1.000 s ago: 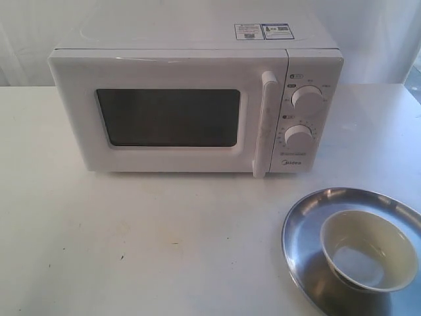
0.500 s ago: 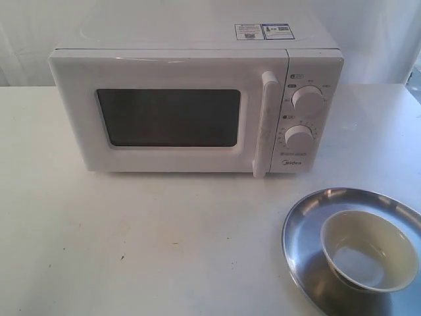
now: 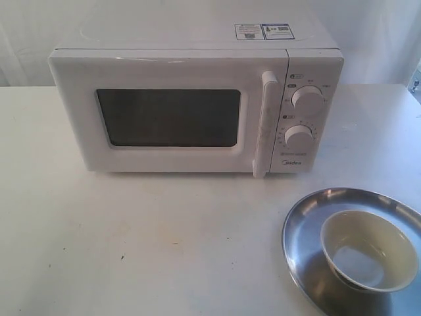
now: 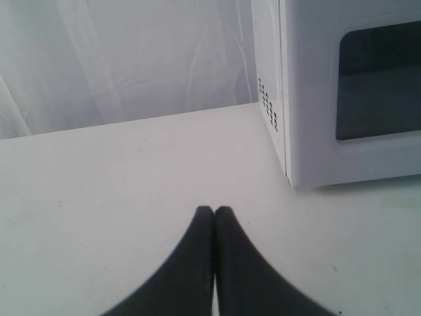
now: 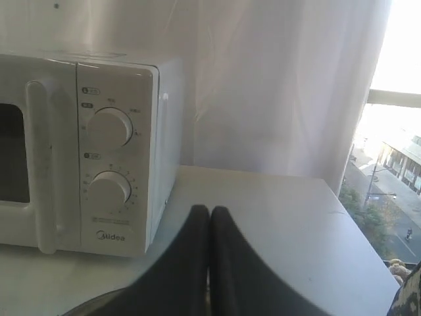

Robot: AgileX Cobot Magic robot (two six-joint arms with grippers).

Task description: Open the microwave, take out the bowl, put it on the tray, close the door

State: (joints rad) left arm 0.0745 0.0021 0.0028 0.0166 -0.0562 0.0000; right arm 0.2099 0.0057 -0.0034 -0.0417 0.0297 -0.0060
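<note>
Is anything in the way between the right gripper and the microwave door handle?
Nothing visible does. The right gripper, shut, has only bare table between it and the handle of the door; the bowl rests on the tray, apart from it.

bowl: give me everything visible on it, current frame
The bowl is small and round, cream-coloured outside with a paler, slightly glossy inside; the material could be ceramic or plastic, it is hard to tell. It stands upright with its mouth up and looks empty. It rests on the floor of the silver tray, off centre toward the tray's right side, at the exterior view's lower right, in front of and to the right of the microwave. Only the tray touches it.
</note>
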